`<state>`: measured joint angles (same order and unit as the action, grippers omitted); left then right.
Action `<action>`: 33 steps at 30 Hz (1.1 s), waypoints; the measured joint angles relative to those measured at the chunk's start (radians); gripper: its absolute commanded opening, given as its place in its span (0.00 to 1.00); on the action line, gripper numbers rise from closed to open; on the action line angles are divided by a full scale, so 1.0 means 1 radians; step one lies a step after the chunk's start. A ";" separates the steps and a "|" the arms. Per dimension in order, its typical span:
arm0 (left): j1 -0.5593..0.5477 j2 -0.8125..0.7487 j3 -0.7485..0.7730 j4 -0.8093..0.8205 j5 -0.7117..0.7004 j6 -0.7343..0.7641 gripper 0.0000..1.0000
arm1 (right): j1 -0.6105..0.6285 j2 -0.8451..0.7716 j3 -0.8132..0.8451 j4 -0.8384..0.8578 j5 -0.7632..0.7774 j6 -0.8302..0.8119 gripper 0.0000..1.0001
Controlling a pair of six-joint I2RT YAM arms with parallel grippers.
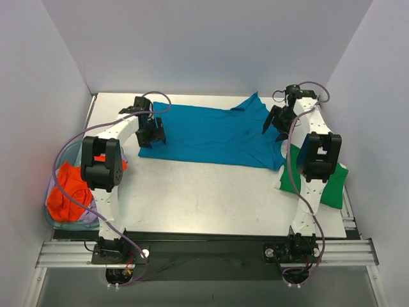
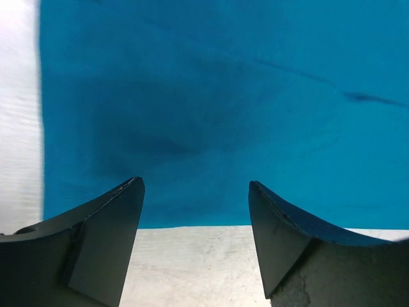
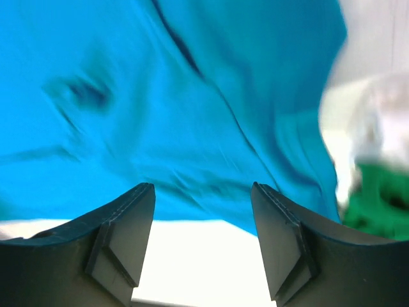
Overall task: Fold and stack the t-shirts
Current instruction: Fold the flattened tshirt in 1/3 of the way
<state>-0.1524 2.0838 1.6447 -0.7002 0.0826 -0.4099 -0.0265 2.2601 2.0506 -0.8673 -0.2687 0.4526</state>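
A large teal-blue t-shirt lies spread flat across the back of the table, with one sleeve pointing to the far right. Over its left end hangs my left gripper, open, with only the shirt's edge and bare table between its fingers. At the shirt's right end my right gripper also stands open and empty. A folded green t-shirt lies at the right, partly behind the right arm. An orange t-shirt sits on a lavender one in the basket.
The light blue plastic basket stands on the table at its left edge beside the left arm. White walls close in the back and both sides. Bare table stretches in front of the teal shirt.
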 measured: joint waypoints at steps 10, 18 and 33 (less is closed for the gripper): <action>-0.006 -0.054 -0.184 0.120 0.056 -0.087 0.79 | 0.015 -0.230 -0.388 0.040 0.001 -0.040 0.54; 0.030 -0.066 -0.202 0.133 0.032 -0.076 0.80 | 0.070 -0.297 -0.517 0.071 0.024 -0.056 0.51; 0.069 -0.056 -0.178 0.106 -0.034 -0.015 0.81 | 0.131 -0.319 -0.621 0.124 0.074 -0.085 0.41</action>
<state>-0.0837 2.0277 1.4670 -0.5941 0.0483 -0.4248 0.1043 1.9411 1.4300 -0.7433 -0.1944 0.3676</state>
